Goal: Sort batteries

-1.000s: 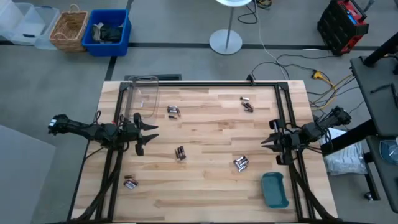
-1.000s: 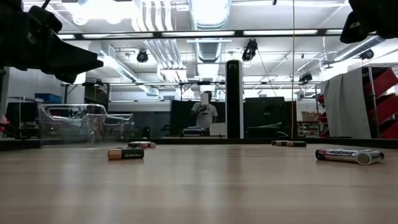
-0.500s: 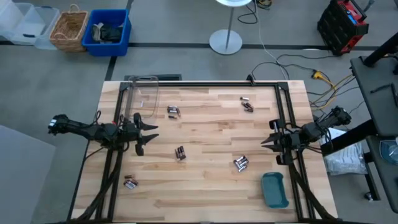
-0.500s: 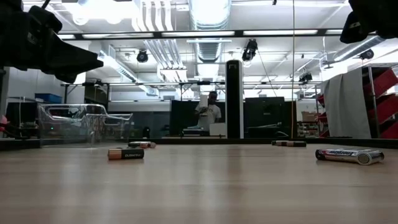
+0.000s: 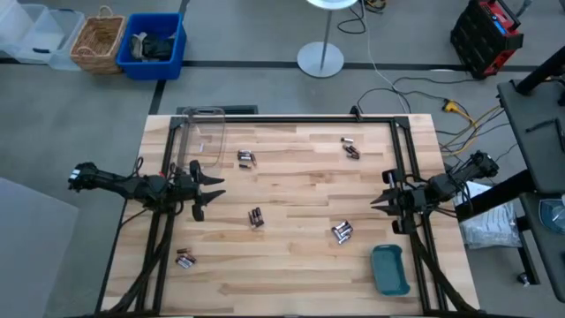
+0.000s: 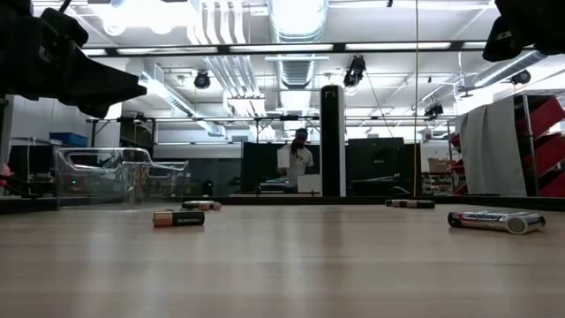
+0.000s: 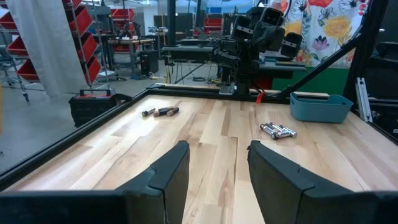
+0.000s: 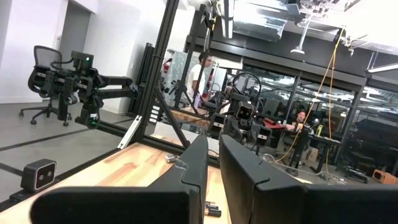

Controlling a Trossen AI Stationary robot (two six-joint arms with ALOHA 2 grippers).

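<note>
Batteries lie on the wooden table in small clusters: far left of centre [image 5: 245, 158], far right [image 5: 350, 147], centre [image 5: 256, 217], right of centre [image 5: 342, 231] and near left [image 5: 184, 260]. My left gripper [image 5: 214, 186] hovers at the table's left side, open, with nothing between its fingers [image 7: 217, 168]. At the right side my right gripper [image 5: 374, 201] hovers with its fingers drawn together to a thin slit [image 8: 213, 165], holding nothing. Both point toward the table's middle. The low view shows batteries lying on their sides [image 6: 178, 217], [image 6: 494, 220].
A clear plastic box [image 5: 205, 132] stands at the far left corner. A teal tray [image 5: 390, 269] sits at the near right corner. A black frame [image 5: 291, 117] runs along the table's edges. A person [image 6: 300, 161] stands far off in the room behind the table.
</note>
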